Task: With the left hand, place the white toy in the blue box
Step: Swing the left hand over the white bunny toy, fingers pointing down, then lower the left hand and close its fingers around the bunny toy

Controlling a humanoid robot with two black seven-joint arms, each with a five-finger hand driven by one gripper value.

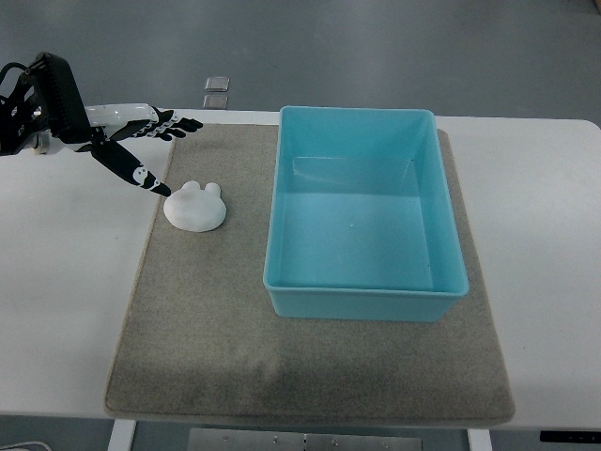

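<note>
While reach remains unfinished, left hand [131,141] enters from left edge, fingers [174,124] spread and relaxed, holding nothing, thumb tip angled down toward toy and stopping just short of it. Hovers over bare table [66,282] at mat border, up-left of target; height above surface hard to judge from steep view. White toy [195,207] lies on beige mat [207,348], low rounded dome with two small ears pointing away from robot, near mat's left edge, apart from box. Blue box [366,221] sits upright farther right on same mat, empty, open top, nearest wall beside toy. Right hand not visible. Judged step: reaching toward toy. Good practice here, probably: bring palm over dome centre rather than ears, lower until fingertips straddle both sides, curl evenly so smooth shell does not squirt out sideways. Lift clear above box rim before travelling right; likely risk is clipping near wall. Release low over box floor, well inside walls.
</note>
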